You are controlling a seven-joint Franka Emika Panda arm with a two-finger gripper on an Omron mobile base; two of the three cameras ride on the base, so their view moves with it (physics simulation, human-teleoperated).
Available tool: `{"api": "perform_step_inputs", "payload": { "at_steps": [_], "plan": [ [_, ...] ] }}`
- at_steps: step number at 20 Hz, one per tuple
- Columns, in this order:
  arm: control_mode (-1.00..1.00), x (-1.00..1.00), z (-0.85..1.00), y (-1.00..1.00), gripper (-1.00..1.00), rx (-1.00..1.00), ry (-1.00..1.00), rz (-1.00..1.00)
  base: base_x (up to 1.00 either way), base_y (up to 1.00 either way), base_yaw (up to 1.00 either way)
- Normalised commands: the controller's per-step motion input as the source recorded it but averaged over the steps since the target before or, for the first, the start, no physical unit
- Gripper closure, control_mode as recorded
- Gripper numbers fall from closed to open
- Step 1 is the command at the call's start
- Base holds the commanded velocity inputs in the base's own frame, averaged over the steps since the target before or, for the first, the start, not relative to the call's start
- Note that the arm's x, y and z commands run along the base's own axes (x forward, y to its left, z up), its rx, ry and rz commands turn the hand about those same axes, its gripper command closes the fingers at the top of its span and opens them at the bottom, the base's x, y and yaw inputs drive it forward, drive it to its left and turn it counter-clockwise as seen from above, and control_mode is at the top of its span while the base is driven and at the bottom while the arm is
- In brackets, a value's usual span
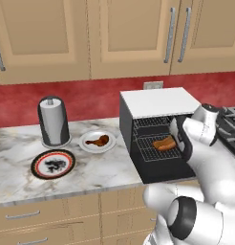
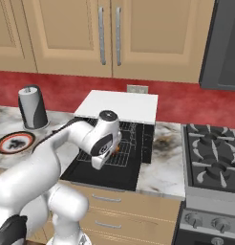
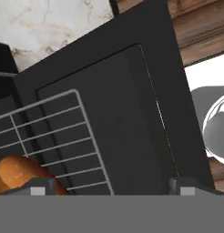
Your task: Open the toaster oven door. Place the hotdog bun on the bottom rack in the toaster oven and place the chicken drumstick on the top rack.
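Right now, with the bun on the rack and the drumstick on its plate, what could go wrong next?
1. The open end effector sits close by the hotdog bun on the bottom rack; pulling back carelessly could drag the bun along.
2. The toaster oven door lies flat and open under the arm, so a low swing might hit it.
3. The chicken drumstick is glossy and tapered, so it may slip when grasped.

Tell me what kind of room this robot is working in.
A home-style kitchen, rendered rather than real. A marble-look counter runs under tan wall cabinets, a black toaster oven sits on it with its door down, and a gas stove stands alongside.
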Motion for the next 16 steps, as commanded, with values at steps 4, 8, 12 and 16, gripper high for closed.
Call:
{"api": "perform_step_inputs", "payload": {
  "at_steps": [4, 8, 12, 16],
  "plan": [
    [-1.00, 0.26, -0.48, 0.00, -1.00, 0.03, 0.22, -0.31, 0.00, 0.00, 0.00],
    [-1.00, 0.00, -0.53, -0.02, -1.00, 0.08, 0.07, -0.22, 0.00, 0.00, 0.00],
    [-1.00, 0.03, -0.46, 0.00, -1.00, 0.05, 0.02, -0.23, 0.00, 0.00, 0.00],
    [-1.00, 0.21, -0.43, 0.02, -1.00, 0.01, 0.03, -0.25, 0.00, 0.00, 0.00]
  ]
}}
